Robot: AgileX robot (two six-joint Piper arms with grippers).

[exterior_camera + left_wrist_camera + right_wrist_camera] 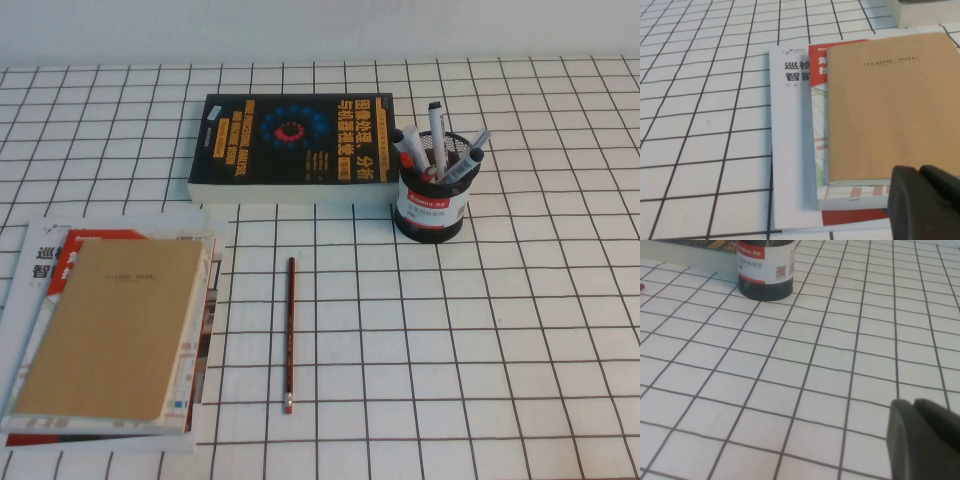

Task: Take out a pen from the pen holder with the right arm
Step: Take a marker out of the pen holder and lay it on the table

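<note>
Holder (765, 277): black, white label, upright on white gridded counter (805, 390), top cut off by frame edge. Book (690, 256): pale page edge just behind holder. Right gripper (916, 404): dark, fingers pressed together, empty, above counter, well apart from holder.

Lighting: bright, even, diffuse, from overhead. Shadows: faint and soft-edged, lying close against the pen holder (431, 215) and the book (290, 150). Focus: high view crisp; wrist views softer, with the nearest foreground blurred.

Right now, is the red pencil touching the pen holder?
No: the pencil lies clear of the pen holder; left gripper hangs short of the notebook, right gripper over the table.
</note>
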